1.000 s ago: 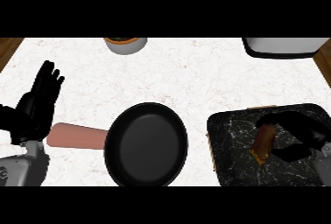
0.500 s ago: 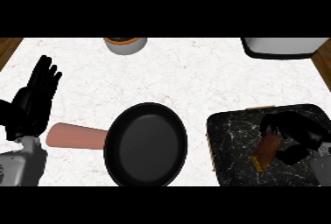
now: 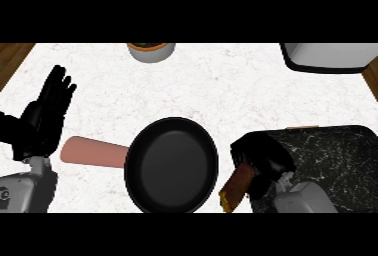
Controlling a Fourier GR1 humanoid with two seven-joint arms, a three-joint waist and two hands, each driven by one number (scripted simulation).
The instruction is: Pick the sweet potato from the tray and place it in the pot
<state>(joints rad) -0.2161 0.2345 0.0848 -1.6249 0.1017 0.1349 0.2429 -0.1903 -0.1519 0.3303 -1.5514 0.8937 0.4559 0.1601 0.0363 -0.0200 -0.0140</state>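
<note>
The brown sweet potato [image 3: 236,186] hangs tilted between the pot and the tray, at the tray's left edge. My right hand [image 3: 262,157] is curled round its upper end and hides part of it. The black pot [image 3: 171,164], with a pinkish handle [image 3: 90,151] pointing left, lies at the counter's front middle. The black marbled tray [image 3: 332,155] sits at the front right. My left hand [image 3: 44,117] rests open at the left, fingers up, just left of the pot's handle.
A grey bowl with something orange-brown inside [image 3: 151,51] stands at the back middle. A white appliance [image 3: 328,56] occupies the back right corner. Wooden counter edges [image 3: 13,60] show at the far left and right.
My right hand has moved left from over the tray to its left edge, carrying the sweet potato toward the pot. The left hand has stayed where it was.
</note>
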